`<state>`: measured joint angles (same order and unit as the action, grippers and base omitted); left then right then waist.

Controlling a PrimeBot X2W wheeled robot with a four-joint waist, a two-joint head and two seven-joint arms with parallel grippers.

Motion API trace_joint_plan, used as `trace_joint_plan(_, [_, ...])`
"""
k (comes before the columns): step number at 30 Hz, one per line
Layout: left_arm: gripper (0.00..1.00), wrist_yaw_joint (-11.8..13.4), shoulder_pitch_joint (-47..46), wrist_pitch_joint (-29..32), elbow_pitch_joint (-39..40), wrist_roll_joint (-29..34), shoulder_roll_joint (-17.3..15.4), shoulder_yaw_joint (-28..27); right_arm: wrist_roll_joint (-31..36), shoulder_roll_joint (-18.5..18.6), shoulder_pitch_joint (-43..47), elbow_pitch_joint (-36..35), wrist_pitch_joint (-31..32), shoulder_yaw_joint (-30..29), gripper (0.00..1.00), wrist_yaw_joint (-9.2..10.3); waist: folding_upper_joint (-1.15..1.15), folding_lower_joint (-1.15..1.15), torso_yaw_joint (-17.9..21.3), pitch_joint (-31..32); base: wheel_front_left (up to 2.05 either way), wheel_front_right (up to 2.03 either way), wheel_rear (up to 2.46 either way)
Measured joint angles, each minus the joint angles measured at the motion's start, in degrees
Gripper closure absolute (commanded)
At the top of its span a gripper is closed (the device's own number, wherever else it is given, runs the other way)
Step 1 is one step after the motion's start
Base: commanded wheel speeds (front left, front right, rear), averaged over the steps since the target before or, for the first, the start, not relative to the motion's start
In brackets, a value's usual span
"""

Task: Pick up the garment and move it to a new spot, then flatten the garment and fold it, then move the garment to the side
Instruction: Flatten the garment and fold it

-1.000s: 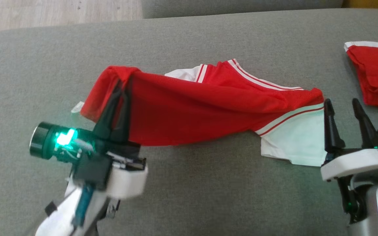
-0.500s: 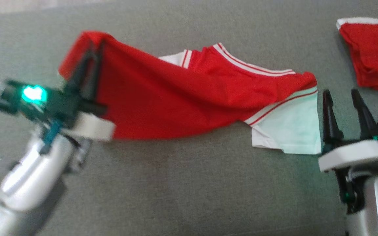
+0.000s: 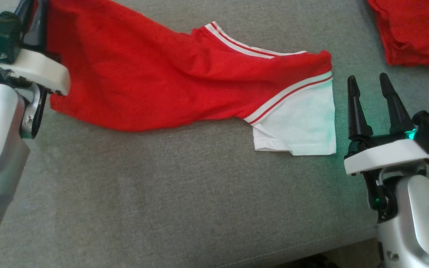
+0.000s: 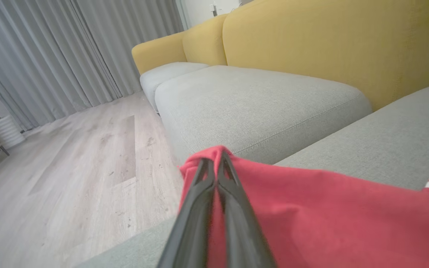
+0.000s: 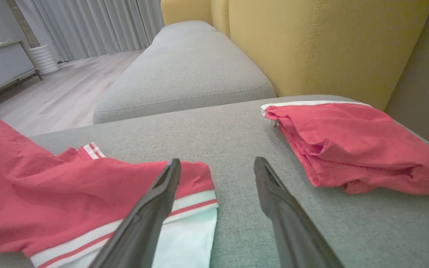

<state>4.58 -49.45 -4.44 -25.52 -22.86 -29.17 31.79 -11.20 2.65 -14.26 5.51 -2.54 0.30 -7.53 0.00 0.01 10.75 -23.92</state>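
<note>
My left fingers (image 4: 214, 175) pinched the red T-shirt (image 3: 155, 85) over the grey sofa cushion (image 3: 184, 201), right fingers (image 5: 171, 175) spread; wooden floor (image 4: 88, 167) beyond.

Matt cloth garment (image 3: 143, 82) (cushion (image 3: 199, 204) too).

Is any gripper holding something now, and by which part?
The left gripper pinches the red garment by its edge opposite the white sleeve. The right gripper is open and empty.
</note>
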Motion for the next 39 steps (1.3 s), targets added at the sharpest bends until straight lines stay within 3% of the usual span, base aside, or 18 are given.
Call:
trace_joint_plan(9, [0.00, 0.25, 2.01, -3.22, -0.52, -5.44, 1.27, -3.72, -0.21, 0.01, -0.34, 2.01, -1.03, -0.43, 0.00, 0.00, 0.00, -0.01, -1.38, 1.71, 0.00, 0.00, 0.00])
trace_joint_plan(16, [0.00, 3.14, 16.47, 0.79, 5.08, -11.14, 2.43, -4.07, 0.14, 0.01, 1.05, 1.99, -0.83, -0.47, 0.00, 0.00, 0.00, -0.02, -4.36, 5.04, 0.00, 0.00, 0.00])
trace_joint_plan(21, [0.00, 5.01, 24.01, 2.20, 7.35, -13.94, 5.43, -3.22, 0.20, 0.01, 2.31, 1.24, 0.12, -0.66, 0.00, 0.00, 0.00, -0.03, -6.18, 6.52, 0.00, 0.00, 0.00])
trace_joint_plan(33, [0.00, 5.41, 22.28, 4.87, 1.49, -15.47, 7.09, -2.36, 0.79, 0.01, 2.23, -0.77, 1.57, -0.32, 0.00, 0.00, 0.00, -0.02, -4.38, 4.32, 0.00, 0.00, 0.00])
trace_joint_plan(39, [0.00, 3.56, 20.42, 4.97, -1.69, -15.47, 7.48, -1.90, 0.79, 0.01, 2.24, -0.81, 1.56, -0.40, 0.00, 0.00, 0.00, -0.01, -3.07, 3.60, 0.00, 0.00, 0.00])
